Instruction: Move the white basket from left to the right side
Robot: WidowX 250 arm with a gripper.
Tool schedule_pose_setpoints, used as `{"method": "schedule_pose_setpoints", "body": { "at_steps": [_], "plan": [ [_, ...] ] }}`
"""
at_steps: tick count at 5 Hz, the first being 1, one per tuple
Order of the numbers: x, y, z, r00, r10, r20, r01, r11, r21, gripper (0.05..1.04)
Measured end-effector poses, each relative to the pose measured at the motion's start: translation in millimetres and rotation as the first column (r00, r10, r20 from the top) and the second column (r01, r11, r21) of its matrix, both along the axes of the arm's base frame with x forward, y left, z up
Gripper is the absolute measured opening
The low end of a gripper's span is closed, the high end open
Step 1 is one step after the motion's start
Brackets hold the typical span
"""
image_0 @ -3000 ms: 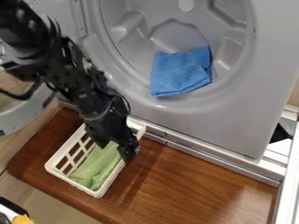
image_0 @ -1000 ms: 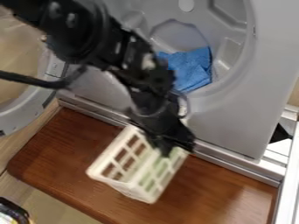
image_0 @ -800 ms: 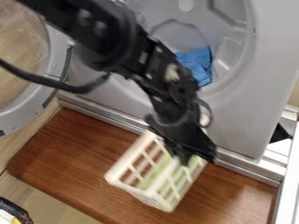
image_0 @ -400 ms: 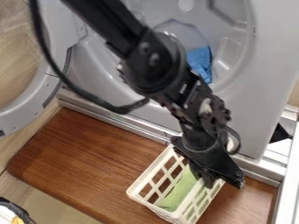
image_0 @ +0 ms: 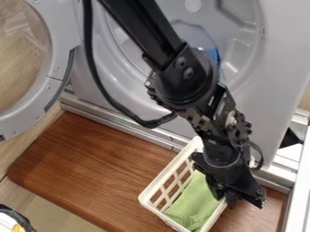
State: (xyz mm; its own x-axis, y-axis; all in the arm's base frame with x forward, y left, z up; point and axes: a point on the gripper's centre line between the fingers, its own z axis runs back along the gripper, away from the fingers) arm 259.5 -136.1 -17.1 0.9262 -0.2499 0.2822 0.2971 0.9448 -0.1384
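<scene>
The black gripper is low at the right, shut on the right-hand long wall of the white basket. This slatted basket stands at the right part of the brown wooden board, its near end close to the view's bottom edge. A green cloth lies inside it, left of the gripper. The arm covers the basket's far right corner, and whether its base rests fully on the board cannot be told.
Behind the board rises the grey machine front with a metal ledge along its foot. A blue cloth lies in its opening, mostly behind the arm. The round door hangs at the left.
Gripper and basket have travelled together from the board's left part to its right. The basket, tilted on the way, now sits more level. More of the blue cloth is covered by the arm.
</scene>
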Motion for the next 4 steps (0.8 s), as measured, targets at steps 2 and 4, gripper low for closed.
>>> {"method": "schedule_pose_setpoints", "body": {
  "at_steps": [2,4],
  "plan": [
    [0.4,-2.0,0.1,1.0,-0.018,-0.007,0.018,1.0,-0.006,0.925],
    [-2.7,-6.2,2.5,0.999,-0.051,-0.005,0.05,0.998,-0.032,1.004]
  ]
}}
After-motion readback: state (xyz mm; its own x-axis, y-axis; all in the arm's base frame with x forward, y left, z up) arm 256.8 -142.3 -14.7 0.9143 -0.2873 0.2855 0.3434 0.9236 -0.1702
